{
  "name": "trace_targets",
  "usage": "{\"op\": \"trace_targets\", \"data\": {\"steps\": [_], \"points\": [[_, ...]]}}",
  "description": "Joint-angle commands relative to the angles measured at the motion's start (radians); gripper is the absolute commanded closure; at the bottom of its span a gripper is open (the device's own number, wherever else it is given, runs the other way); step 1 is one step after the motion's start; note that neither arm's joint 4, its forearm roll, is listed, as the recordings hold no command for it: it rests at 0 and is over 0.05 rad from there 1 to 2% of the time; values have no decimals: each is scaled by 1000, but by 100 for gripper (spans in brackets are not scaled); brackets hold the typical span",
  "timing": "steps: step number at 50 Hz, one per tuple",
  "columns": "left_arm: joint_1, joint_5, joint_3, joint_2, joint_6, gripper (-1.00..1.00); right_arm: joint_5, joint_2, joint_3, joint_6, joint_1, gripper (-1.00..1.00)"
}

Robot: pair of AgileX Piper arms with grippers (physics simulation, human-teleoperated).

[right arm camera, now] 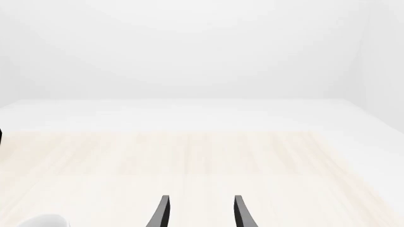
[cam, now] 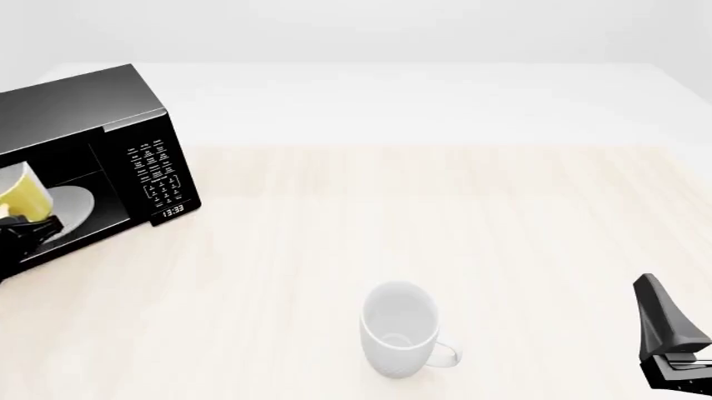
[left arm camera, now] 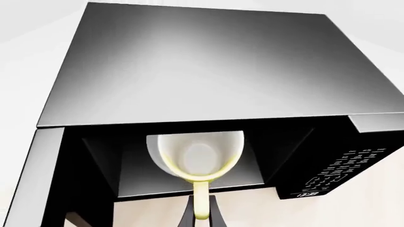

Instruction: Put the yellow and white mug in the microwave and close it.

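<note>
The left wrist view shows the left gripper pinching the small yellow-and-white mug's handle inside the black boxy microwave; the right gripper, partly cropped, is parted, empty.

**Clearance and obstructions on the table**

The microwave stands at the table's far left, its cavity open toward the arms. The cavity mouth is partly filled by the yellow and white mug, held there by the left gripper clamped on its handle, with dark free space to either side of it. A white mug stands near the front centre, well apart from the microwave. The right gripper, fingers parted, faces bare wood.
</note>
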Motion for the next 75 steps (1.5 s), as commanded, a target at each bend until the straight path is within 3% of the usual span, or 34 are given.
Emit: {"op": "trace_targets", "data": {"steps": [1,75], "points": [[14,1,-31,15,5,100,0,0,0,0,0,-100],[42,5,-186,198,-5,100,0,0,0,0,0,-100]]}}
